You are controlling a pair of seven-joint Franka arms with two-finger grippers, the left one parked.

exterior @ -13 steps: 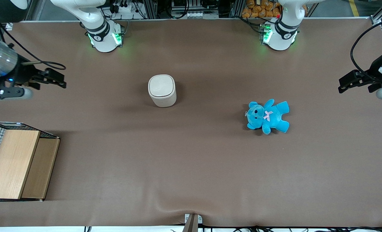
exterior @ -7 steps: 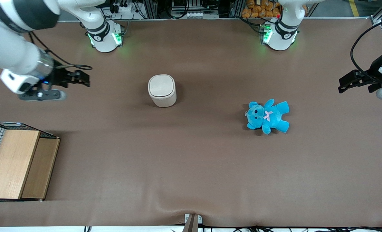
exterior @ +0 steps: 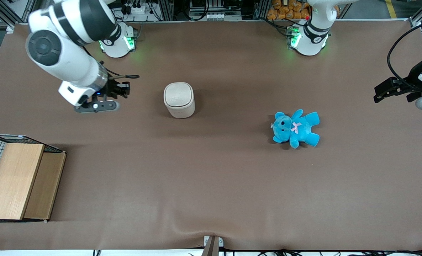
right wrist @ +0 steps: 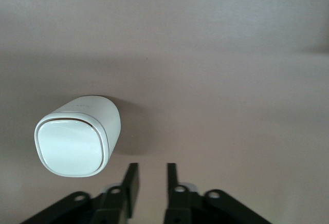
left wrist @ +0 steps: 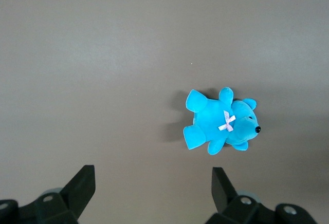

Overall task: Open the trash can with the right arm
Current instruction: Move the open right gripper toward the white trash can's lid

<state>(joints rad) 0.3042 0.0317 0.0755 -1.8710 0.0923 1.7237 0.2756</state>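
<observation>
The trash can (exterior: 179, 100) is a small cream-white bin standing upright on the brown table, its flip lid down. It also shows in the right wrist view (right wrist: 77, 136). The right arm (exterior: 68, 53) reaches in from the working arm's end of the table. Its black gripper (exterior: 125, 87) hangs above the table beside the trash can, a can's width or more away, on the working arm's side, and touches nothing. In the right wrist view the gripper (right wrist: 151, 168) has its two fingers a narrow gap apart with only bare table between them.
A blue teddy bear (exterior: 295, 128) lies on the table toward the parked arm's end, also in the left wrist view (left wrist: 221, 126). A wooden-topped wire crate (exterior: 15, 177) stands near the front at the working arm's end. The arm bases (exterior: 116, 42) stand along the table's back edge.
The right arm has swung in from the table's end toward the trash can, bringing the gripper much closer to it. The trash can and the bear have not moved.
</observation>
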